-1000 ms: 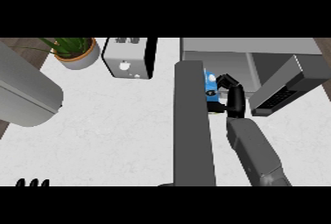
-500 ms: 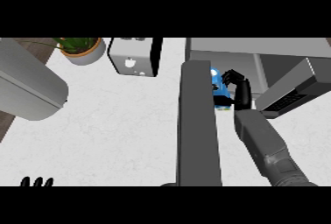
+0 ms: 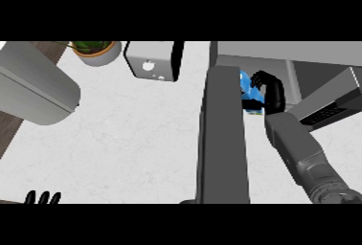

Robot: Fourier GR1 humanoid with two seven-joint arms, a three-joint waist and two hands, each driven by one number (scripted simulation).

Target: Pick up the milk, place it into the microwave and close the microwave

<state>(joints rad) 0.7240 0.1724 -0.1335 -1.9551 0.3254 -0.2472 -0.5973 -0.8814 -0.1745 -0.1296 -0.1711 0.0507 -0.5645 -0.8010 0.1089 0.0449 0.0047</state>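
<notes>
Black fingertips of the resting left hand (image 3: 41, 198) show relaxed at the near edge, while farther on the right hand (image 3: 268, 91) curls round the blue milk (image 3: 247, 92) beside the open microwave door (image 3: 222, 139), a light, stiff carton probably best gripped mid-body.

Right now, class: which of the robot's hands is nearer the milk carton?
The right. The right hand curls round the blue milk carton beside the open microwave door. The left hand rests far off at the lower left edge, fingers up.
</notes>
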